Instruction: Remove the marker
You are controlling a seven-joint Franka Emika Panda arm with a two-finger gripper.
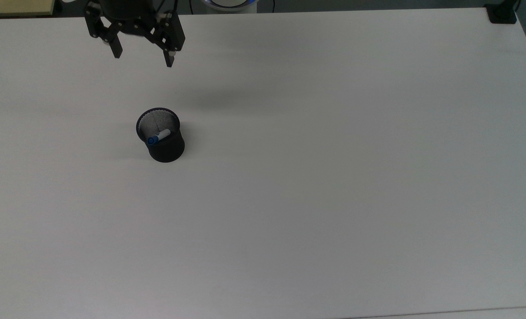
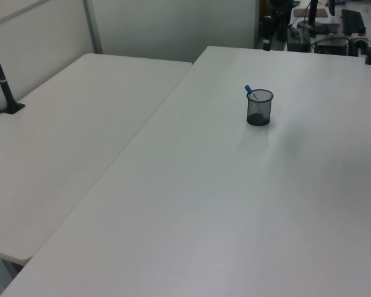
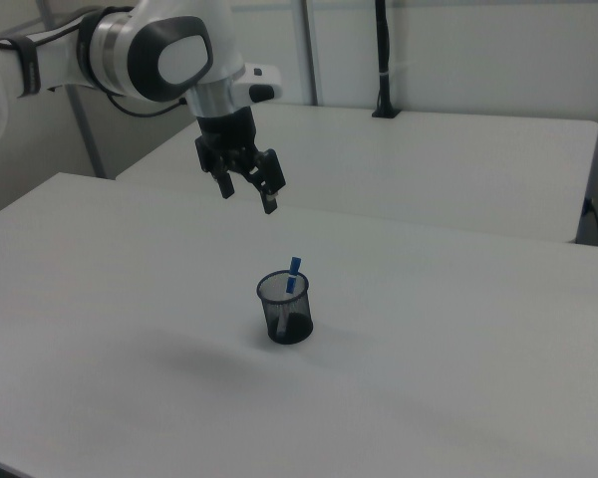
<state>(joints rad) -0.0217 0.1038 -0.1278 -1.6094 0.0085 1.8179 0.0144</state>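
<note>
Nearest me, bare white table [image 1: 333,199] | mid-table: black mesh cup [image 1: 161,137] holding white blue-capped marker [image 1: 158,136], leaning | far left: my gripper [image 1: 142,55] high, jaws wide, empty | risk: descending off-centre, fingers clip rim, cup tips.

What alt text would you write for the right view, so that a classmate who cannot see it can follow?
A white robot arm holds its open black pincer in the air, above and toward the right view's left of a black mesh cup on a white table. A blue-capped marker leans inside the cup, its cap poking above the rim.
</note>
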